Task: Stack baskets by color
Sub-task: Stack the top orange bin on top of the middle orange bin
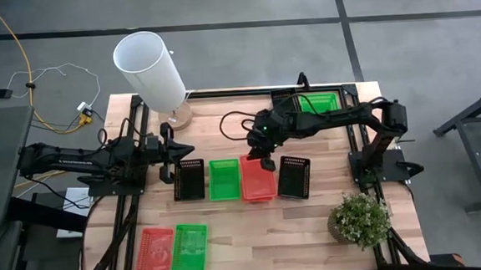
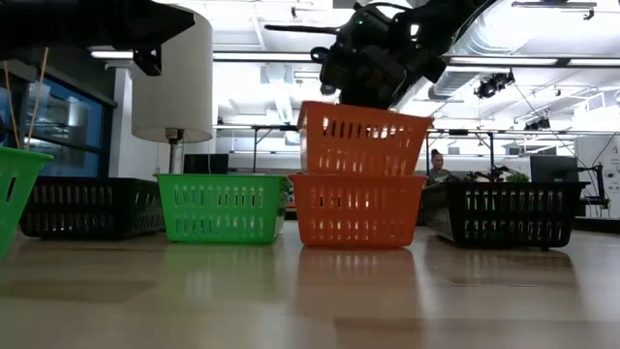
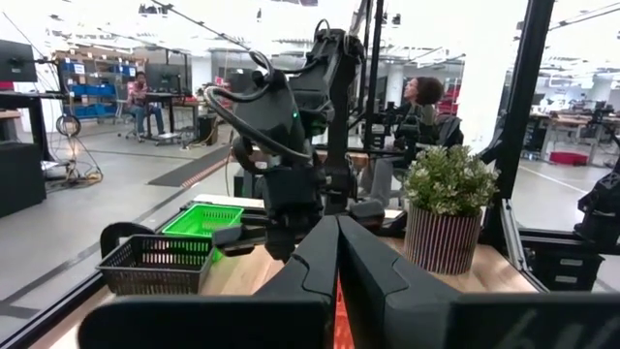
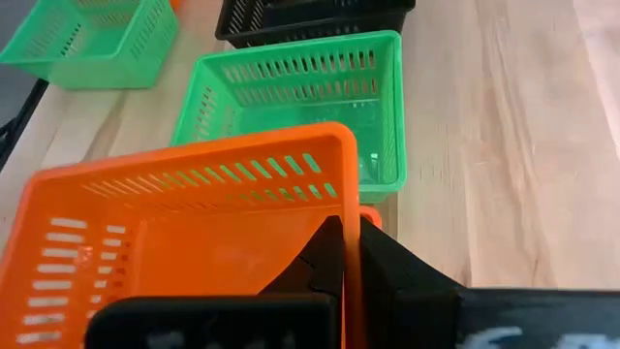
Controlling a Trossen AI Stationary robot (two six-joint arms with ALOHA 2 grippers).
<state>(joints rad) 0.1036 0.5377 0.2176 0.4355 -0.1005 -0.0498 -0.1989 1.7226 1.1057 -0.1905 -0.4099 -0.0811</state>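
Observation:
Two red baskets stand at the table's middle. The upper one [image 2: 363,136] sits tilted on the lower one [image 2: 358,208], and my right gripper [image 4: 347,237] is shut on it from above. To their left stand a green basket [image 1: 224,179] and a black basket [image 1: 188,179]; another black one [image 1: 294,177] is to the right. A red [image 1: 155,251] and a green basket [image 1: 189,247] lie near the front left, and one green basket [image 1: 318,103] lies at the far right. My left gripper [image 1: 179,149] hovers shut at the left, holding nothing. My right gripper pinches the upper red basket's far end wall [image 4: 349,194] at its rim, one finger [image 4: 315,267] inside the basket and one [image 4: 397,276] outside. The fingers slant down from the table's right and far side. The basket sits tilted, its bottom at the lower red basket's rim [image 2: 358,176].
A white lamp shade [image 1: 151,69] on its stand rises at the far left, behind my left arm. A small potted plant [image 1: 359,220] stands at the near right corner. Bare wood lies open along the near middle. People sit in the room beyond the table.

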